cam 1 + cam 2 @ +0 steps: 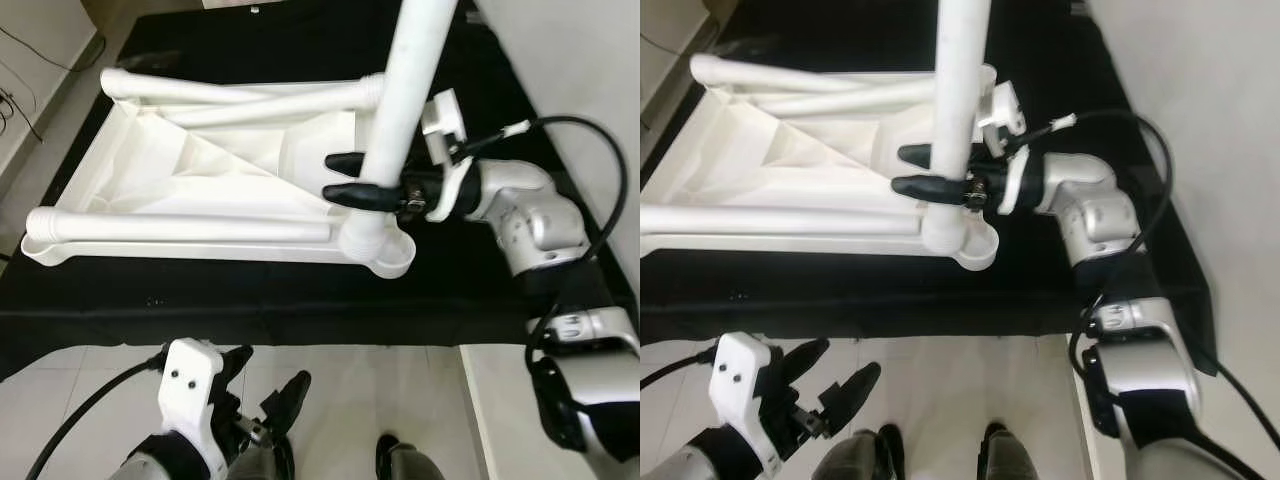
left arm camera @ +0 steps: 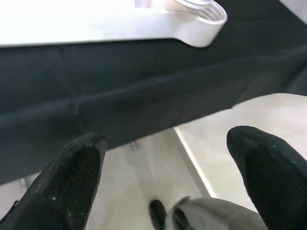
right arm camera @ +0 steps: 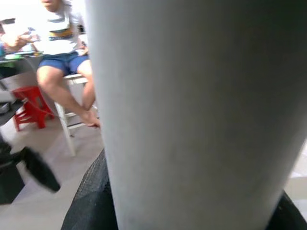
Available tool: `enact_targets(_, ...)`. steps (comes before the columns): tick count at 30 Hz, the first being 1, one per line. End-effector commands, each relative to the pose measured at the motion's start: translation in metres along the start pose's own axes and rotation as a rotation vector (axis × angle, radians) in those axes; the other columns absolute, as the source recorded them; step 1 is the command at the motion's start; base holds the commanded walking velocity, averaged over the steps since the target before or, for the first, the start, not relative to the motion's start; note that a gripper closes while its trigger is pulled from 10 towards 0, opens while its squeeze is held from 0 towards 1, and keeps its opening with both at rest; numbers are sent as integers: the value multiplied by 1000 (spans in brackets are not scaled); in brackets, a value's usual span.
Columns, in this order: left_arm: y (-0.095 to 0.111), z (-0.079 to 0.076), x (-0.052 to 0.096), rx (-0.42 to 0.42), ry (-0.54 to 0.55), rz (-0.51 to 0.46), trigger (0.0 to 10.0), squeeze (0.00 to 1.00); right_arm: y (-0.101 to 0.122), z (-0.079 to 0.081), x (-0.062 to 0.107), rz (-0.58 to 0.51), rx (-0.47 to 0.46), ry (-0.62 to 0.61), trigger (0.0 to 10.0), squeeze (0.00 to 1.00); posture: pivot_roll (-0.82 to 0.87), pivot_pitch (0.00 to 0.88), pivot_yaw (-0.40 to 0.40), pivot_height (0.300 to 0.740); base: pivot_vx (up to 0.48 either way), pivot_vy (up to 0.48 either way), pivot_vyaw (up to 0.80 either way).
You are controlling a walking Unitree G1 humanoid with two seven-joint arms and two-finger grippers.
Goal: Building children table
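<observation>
A white children's table top (image 1: 215,165) lies upside down on a black cloth. One white leg (image 1: 405,90) stands upright in the near right corner socket (image 1: 392,256). My right gripper (image 1: 340,178) reaches in from the right and is shut on this leg just above the socket; the leg looms close in the right wrist view (image 3: 192,115). Another leg (image 1: 180,225) lies along the near edge of the top, and two more (image 1: 250,100) lie at its far side. My left gripper (image 1: 268,375) hangs open and holds nothing, high over the floor before the cloth's edge.
The black cloth (image 1: 250,300) covers a table that ends just ahead of my feet (image 1: 385,455). Pale tiled floor (image 1: 340,390) lies below. A light wall (image 1: 590,70) runs along the right. A person sits on a stool (image 3: 62,62) beside a red stool (image 3: 29,108).
</observation>
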State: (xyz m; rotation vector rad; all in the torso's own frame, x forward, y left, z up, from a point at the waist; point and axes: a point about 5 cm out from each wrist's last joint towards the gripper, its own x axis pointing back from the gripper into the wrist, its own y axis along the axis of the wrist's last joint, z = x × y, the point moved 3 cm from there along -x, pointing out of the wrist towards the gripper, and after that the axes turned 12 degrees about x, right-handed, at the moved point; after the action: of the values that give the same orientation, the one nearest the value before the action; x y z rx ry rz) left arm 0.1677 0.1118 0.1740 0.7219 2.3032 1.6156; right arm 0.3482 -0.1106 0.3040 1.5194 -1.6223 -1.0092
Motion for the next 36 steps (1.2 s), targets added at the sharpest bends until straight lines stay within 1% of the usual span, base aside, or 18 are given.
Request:
enact_targets(1,0,-5,7,-54,12,-4,10000,0,5,1,2,2,46,67,10000,0,71,426,90,740,0,0,0)
enact_targets(6,-1,-8,11,-61,17,-7,10000,0,9,-1,6,21,77,84,10000,0,73,438,97,740,0,0,0)
enact_targets(7,-1,-9,12,-53,15,-7,10000,0,13,-3,10,23,84,87,10000,0,74,447,98,740,0,0,0)
enact_targets(8,-1,-9,12,-53,15,-7,10000,0,13,-3,10,23,84,87,10000,0,74,447,98,740,0,0,0)
enact_targets(10,-2,-10,14,-45,12,-10,10000,0,20,-5,18,25,97,94,10000,0,75,455,101,740,0,0,0)
enact_targets(12,-2,-10,15,-44,12,-15,10000,0,23,-2,26,38,100,123,10000,0,75,461,105,740,0,0,0)
enact_targets(16,-2,-10,15,-45,13,-16,10000,0,23,1,28,44,97,140,10000,0,75,461,105,740,0,0,0)
enact_targets(17,-2,-11,15,-47,12,-17,10000,0,24,6,29,49,89,166,10000,0,76,468,107,740,0,0,0)
enact_targets(19,-2,-11,15,-59,13,-24,10000,0,27,15,26,60,86,220,10000,0,65,470,101,740,0,0,0)
enact_targets(23,-1,-12,15,-72,17,-32,10000,0,28,21,20,63,98,261,10000,0,62,470,98,740,0,0,0)
enact_targets(24,-1,-12,14,-76,18,-35,10000,0,27,22,17,74,118,274,10000,0,60,470,94,740,0,0,0)
enact_targets(26,-1,-13,14,-78,19,-37,10000,0,26,22,15,83,133,282,10000,0,60,469,94,740,0,0,0)
enact_targets(28,-1,-14,13,-80,18,-40,10000,0,26,18,11,87,147,272,10000,0,56,467,87,740,0,0,0)
enact_targets(32,-1,-14,12,-80,16,-42,10000,0,26,16,10,87,150,268,10000,0,53,467,85,740,0,0,0)
enact_targets(36,-1,-17,10,-79,-7,-45,10000,0,26,14,2,74,158,271,10000,0,44,462,79,740,0,0,0)
